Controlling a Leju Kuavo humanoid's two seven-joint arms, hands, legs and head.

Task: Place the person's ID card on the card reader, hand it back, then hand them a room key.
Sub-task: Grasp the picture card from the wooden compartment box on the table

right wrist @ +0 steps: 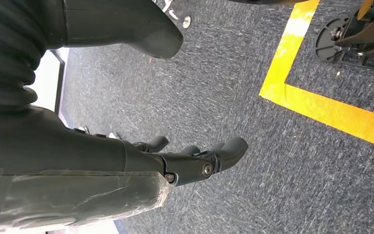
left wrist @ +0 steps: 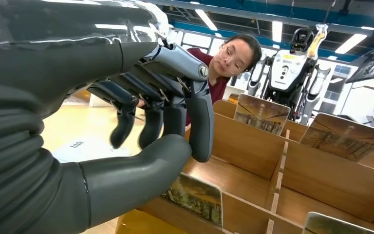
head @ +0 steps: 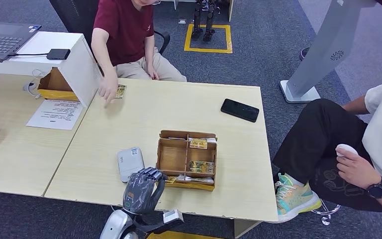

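The person in a red shirt (head: 122,30) sits at the far side and presses a small card (head: 121,91) onto the table with one hand (head: 108,91). The grey-white card reader (head: 130,163) lies near the front edge. Right of it stands a wooden box (head: 173,158) with picture cards (head: 201,167) upright in its compartments. My left hand (head: 142,190) hovers at the box's near left corner with fingers curled, holding nothing. In the left wrist view my left hand (left wrist: 151,122) arches over the box (left wrist: 253,146) and its cards (left wrist: 260,113). My right hand (right wrist: 190,161) hangs over the carpet, empty.
A black phone (head: 239,110) lies at the table's far right. A white raised stand (head: 54,50) with a laptop (head: 2,40), a cardboard box (head: 55,85) and a printed sheet (head: 55,114) are at the left. Another seated person (head: 358,144) is at the right. Yellow floor tape (right wrist: 321,107) runs beneath my right hand.
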